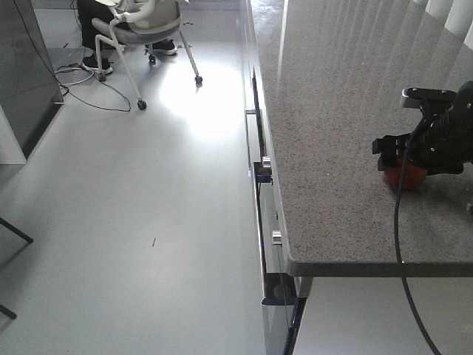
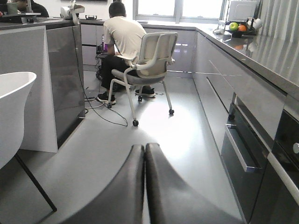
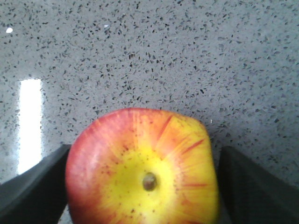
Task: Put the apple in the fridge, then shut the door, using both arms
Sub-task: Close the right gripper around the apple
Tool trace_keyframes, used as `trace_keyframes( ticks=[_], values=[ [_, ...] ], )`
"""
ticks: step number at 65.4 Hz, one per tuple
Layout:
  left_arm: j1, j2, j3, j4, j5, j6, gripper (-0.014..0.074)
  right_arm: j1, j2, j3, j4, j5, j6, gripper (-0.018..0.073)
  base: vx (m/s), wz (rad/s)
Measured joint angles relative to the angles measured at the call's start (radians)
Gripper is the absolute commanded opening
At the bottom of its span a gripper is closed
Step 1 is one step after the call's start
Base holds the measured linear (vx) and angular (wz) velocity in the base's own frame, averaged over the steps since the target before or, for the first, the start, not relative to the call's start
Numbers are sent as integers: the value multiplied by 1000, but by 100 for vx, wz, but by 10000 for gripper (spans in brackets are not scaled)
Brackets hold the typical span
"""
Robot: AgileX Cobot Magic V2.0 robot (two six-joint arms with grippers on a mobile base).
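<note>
Apple [image 3: 142,163] sat on counter [image 3: 149,56], right gripper [image 3: 142,196] spread at its 3 and 9 o'clock; best closed evenly. Left gripper [image 2: 145,186] pressed together.

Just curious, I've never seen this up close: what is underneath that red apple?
The apple rests on the speckled grey countertop. Its underside and the spot it touches are hidden by the apple itself. The right end effector has a finger on either side.
</note>
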Motion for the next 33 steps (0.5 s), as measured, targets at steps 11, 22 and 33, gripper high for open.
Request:
trace_keyframes(
  ticks=[11,22,33],
  values=[
    [0,0,0,0,0,0,-6,0,1,0,-1,9,0,469,0,0],
    [0,0,0,0,0,0,-6,-1,1,0,-1,16,0,325,0,0],
    [0,0,0,0,0,0,-6,0,-24,-3,31,28,-9,229,0,0]
  ],
)
